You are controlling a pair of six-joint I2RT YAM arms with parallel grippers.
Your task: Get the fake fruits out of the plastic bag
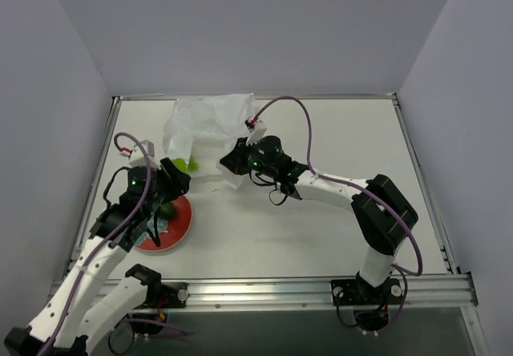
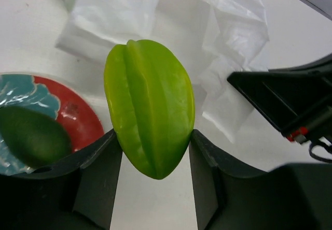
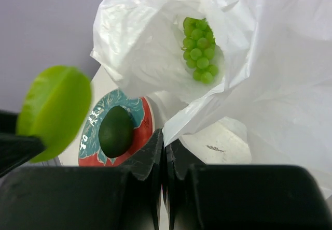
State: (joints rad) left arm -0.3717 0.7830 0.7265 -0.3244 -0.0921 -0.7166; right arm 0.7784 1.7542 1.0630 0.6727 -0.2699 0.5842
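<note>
Left wrist view: the left claw is about half open. It holds the yellow-green ridged fruit by its lower end, with one finger on each side. The fruit stands upright, out of the plastic bag, over the table and near the plate. I think it is held here because the plate is where it goes. The dark green round fruit lies on the plate, so it is out of the bag too.

In the right wrist view the right claw is shut tight on a fold of the bag's thin film. It holds that edge up, so the mouth of the bag gapes wide. The grape bunch sits inside the bag, close to the mouth. I think the right claw pins the bag so it does not slide and the grapes can be reached. The film is floppy and could fall over them if let go.
</note>
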